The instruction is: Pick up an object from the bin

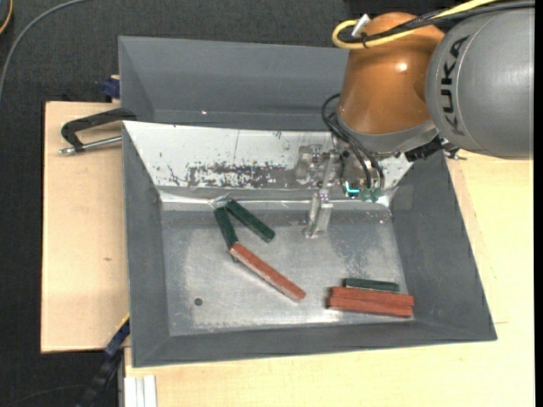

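As the arm hangs over the bin back, its fingers seem closed, empty.

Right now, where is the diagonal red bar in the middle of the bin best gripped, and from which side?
Probably the red bar at its lower-right half, from straight above, closing across its narrow width. It lies flat on the bin floor with both long edges free there, while its upper-left end sits right by the dark green bars.
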Robot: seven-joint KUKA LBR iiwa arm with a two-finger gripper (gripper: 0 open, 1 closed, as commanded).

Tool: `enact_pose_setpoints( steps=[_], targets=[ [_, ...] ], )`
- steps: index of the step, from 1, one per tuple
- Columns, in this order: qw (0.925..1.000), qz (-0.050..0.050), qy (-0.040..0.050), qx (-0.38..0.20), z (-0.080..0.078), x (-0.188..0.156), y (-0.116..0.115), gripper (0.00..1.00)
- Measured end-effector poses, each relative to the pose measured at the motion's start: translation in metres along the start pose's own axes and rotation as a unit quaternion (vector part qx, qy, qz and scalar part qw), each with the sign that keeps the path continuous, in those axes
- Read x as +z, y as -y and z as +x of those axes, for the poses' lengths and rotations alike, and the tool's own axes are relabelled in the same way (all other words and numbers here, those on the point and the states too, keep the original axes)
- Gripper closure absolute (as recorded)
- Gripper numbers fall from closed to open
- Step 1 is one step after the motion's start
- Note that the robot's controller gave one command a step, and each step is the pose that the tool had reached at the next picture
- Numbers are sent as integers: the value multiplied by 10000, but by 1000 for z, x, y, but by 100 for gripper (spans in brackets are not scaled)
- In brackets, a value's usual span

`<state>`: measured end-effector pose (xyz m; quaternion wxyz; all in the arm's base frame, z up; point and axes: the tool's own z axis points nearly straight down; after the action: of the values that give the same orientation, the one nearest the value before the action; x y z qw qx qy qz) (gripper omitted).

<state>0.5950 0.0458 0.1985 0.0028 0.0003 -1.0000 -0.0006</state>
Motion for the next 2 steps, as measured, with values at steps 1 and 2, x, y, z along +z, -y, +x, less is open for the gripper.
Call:
enact_pose_setpoints(
  steps=[1, 2],
  targets=[
    [9991, 2, -7, 414, 21, 121, -26, 0],
    [9851, -12, 75, 1716, -5, 65, -12, 0]
  ],
)
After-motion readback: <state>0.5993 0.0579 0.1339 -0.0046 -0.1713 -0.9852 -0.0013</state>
